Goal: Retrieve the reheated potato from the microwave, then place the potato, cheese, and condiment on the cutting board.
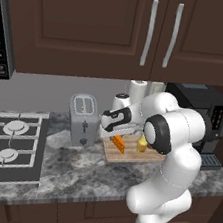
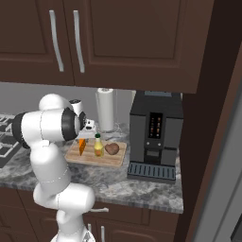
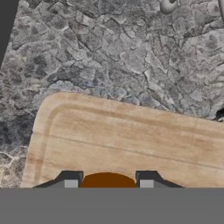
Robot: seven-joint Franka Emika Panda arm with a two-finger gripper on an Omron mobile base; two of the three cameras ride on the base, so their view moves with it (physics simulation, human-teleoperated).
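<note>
A pale, grain-striped wooden cutting board [image 2: 116, 159] is set on mottled grey stone counter [image 1: 74, 171]. On it stand a bright orange cheese [image 2: 82, 146] wedge — pinched between the gripper [image 3: 108, 181] tips — a yellow, narrow-necked condiment [image 2: 98, 145] bottle and a dull brown rounded potato [image 2: 112, 149].

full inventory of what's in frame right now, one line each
cutting board: 1, tan wood, on counter
cheese: 1, orange wedge, on the board, between the fingertips
condiment: 1, yellow bottle, upright on the board
potato: 1, brown, on the board beside the bottle
microwave: 1, dark panel, upper left
toaster: 1, silver, left of the board
coffee machine: 1, black, right of the board
paper towel roll: 1, white, behind the board
stove: 1, grey burners, left
gripper: 1, shut on cheese
</note>
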